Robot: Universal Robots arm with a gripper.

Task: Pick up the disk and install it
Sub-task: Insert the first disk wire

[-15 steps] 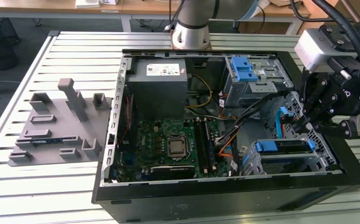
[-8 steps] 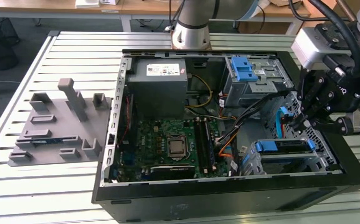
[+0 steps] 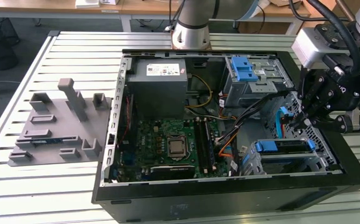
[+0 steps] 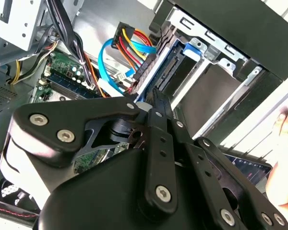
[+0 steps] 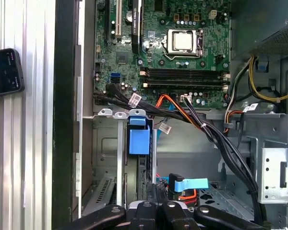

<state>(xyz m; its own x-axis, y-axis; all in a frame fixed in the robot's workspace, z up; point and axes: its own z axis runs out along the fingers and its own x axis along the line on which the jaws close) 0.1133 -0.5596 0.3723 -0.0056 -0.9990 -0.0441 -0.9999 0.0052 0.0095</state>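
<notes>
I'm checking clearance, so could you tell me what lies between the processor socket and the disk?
In the exterior view, memory slots and orange and black cables lie between the processor socket and the disk.

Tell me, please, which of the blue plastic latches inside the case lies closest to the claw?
The blue latch on the drive bay at the case's front corner, just below the claw. The other blue latch sits on the upper cage beside the power supply, farther away.
</notes>
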